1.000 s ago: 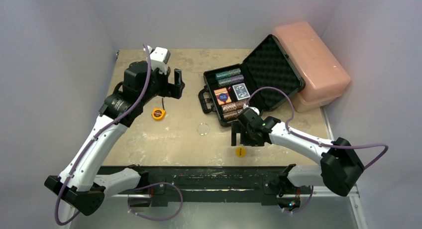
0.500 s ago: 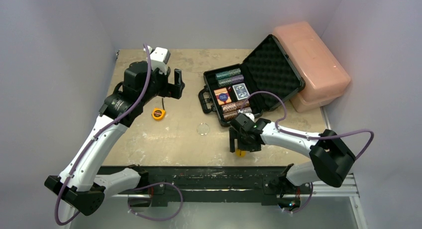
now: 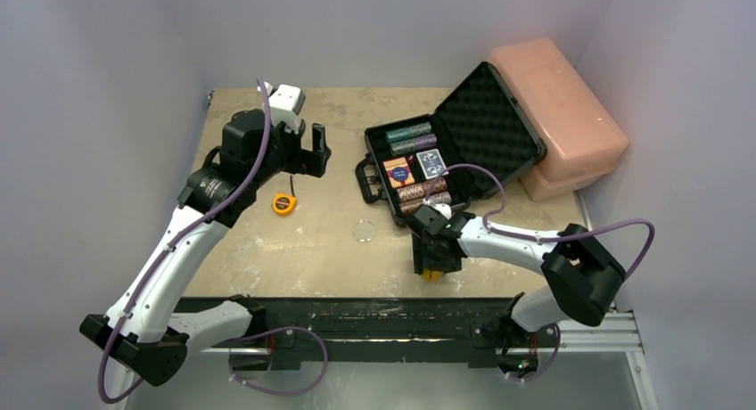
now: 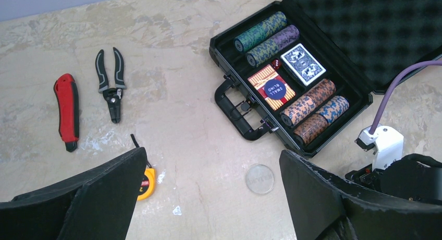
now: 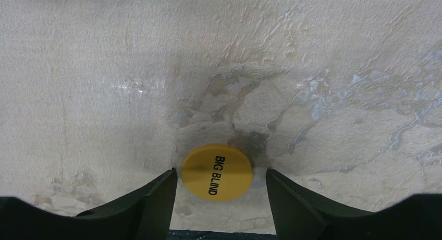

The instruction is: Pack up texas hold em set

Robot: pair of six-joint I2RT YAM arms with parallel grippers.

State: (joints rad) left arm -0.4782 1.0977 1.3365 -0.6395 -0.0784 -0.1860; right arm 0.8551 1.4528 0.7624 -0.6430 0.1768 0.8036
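Currently the R gripper [image 5: 221,180] is down at the table [image 5: 94,62], jaws part-open and set astride the yellow button [image 5: 217,171] marked BIG BLIND. A narrow gap is seen at each finger, so no grip is made yet. The button lies flat near the front edge, well apart from the case [image 4: 359,26]. The case stands open further back, w/ chips [image 4: 311,102], decks [image 4: 303,64] & die [image 4: 277,65] seated in its tray.

Handling (est.):
- The button is judged light, stiff, thin & smooth.
- Little edge is offered, as it lies flush on the table.
- Hold is to be taken across the rim, at opposite pts of the dia., w/ fingertips kept down at table level.
- If pinched off-centre, it may be squirted out or tipped on edge.

A clear button [image 4: 259,178] lies loose between the arms and is likewise to be packed. Similar handling is expected.

The L gripper [image 4: 208,167] is held wide open above the table at left. Nothing is held in it.
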